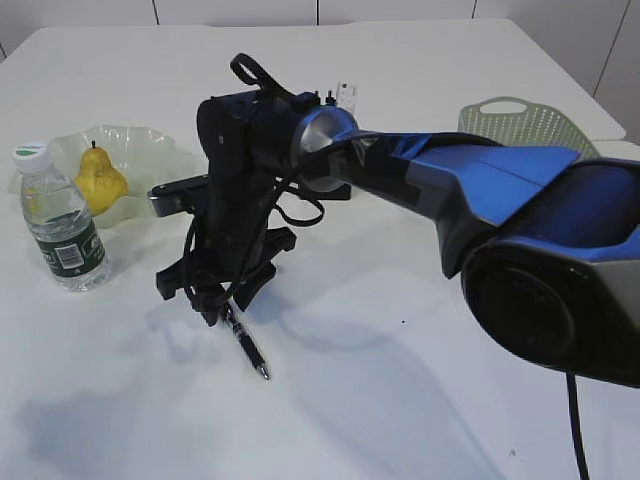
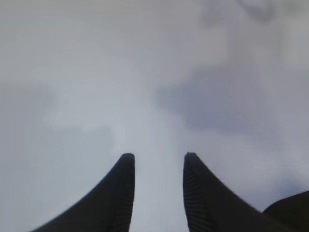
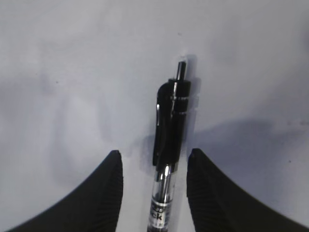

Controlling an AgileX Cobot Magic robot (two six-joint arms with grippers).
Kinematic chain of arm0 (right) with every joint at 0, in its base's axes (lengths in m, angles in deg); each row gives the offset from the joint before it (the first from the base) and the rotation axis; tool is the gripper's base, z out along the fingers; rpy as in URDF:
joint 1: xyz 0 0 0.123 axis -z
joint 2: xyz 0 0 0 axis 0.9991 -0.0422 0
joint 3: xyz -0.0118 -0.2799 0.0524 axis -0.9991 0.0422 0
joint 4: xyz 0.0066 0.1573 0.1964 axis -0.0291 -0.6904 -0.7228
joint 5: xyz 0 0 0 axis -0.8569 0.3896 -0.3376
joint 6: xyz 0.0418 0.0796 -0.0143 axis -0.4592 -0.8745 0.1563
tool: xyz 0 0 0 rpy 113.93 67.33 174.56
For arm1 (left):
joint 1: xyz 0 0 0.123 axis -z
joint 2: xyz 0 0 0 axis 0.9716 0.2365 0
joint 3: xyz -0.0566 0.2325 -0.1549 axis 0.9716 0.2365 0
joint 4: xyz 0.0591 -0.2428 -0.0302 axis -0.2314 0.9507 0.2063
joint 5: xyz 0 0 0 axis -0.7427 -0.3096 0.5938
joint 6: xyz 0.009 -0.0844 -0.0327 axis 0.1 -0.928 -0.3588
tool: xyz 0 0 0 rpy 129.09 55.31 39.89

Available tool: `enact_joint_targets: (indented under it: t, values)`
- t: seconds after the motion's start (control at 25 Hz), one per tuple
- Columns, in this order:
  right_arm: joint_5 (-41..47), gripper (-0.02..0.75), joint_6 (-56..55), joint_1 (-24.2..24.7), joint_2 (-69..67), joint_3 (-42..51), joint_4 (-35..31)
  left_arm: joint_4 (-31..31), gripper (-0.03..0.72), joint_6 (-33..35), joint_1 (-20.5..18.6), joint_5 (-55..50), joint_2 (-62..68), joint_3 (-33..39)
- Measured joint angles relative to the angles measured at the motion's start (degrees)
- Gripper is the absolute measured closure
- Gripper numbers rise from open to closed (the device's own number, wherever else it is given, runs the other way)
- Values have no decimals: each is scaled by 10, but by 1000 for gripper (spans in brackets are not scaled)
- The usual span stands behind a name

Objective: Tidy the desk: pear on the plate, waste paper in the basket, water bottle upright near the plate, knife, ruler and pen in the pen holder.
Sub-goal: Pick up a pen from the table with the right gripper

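no legible text, pen (image 3: pixel 170 145) print blurred

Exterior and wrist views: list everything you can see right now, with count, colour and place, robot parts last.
desk: one, white, under everything.
pear: one, yellow, on the plate.
plate: one, pale green with a wavy rim, far left.
water bottle: one, clear with a dark green label and white cap, upright beside the plate.
basket: one, grey-green and perforated, far right, partly behind the arm.
pen: one, black, lying on the desk between the right end effector's fingers, gaps on both sides.
Clear item: one, behind the arm; cannot identify.
Left end effector: black, open, nothing between the fingers.
Right end effector: black, open around the pen.
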Motion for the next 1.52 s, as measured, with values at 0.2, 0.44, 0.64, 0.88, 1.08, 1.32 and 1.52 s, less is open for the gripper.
enact_joint_targets:
  t: [0.2,0.44,0.64,0.88,1.08,1.32,1.52]
  values:
    - [0,382,0,0,-2,0,5,-1,451,0,0,-1,0,0]
    - [0,382,0,0,-2,0,17,-2,451,0,0,-1,0,0]
    - [0,381,0,0,-2,0,19,-3,451,0,0,-1,0,0]
    - [0,381,0,0,-2,0,20,-3,451,0,0,-1,0,0]
    - [0,382,0,0,-2,0,20,-3,451,0,0,-1,0,0]
    - [-1,381,0,0,-2,0,18,-3,451,0,0,-1,0,0]
    - [-2,381,0,0,-2,0,17,-3,451,0,0,-1,0,0]
